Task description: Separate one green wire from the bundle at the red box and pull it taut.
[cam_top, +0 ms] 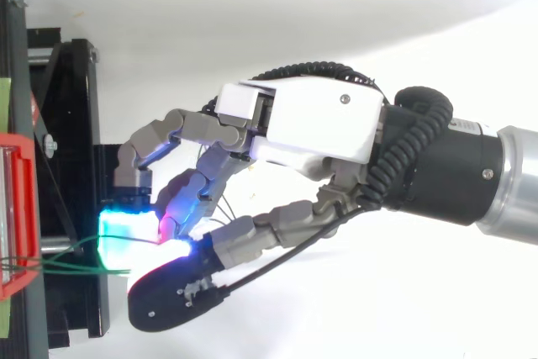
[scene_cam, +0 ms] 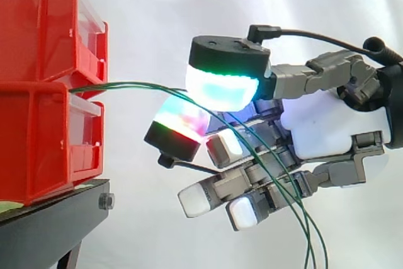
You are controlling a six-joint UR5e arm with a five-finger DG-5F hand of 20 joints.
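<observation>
Chunky grey and white robot hand [scene_cam: 324, 124] has its fingers [scene_cam: 204, 198] curled, and two fat glowing pads [scene_cam: 220, 86] pinch the thin green wires [scene_cam: 126, 84]. Those bendy wires come from the shiny red plastic boxes [scene_cam: 38, 143], then droop past the hand.

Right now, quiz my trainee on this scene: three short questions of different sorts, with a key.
1. True or false: the green wires reach from the red bins to the hand.
2. Where do the wires leave the bins? A: where the two bins meet. B: the upper bin's top. C: the lower bin's underside.
3. Fill in: past the hand's glowing pads, the wires run ____ across the other fingers.

Key: 1 true. 2 A. 3 down.
</observation>
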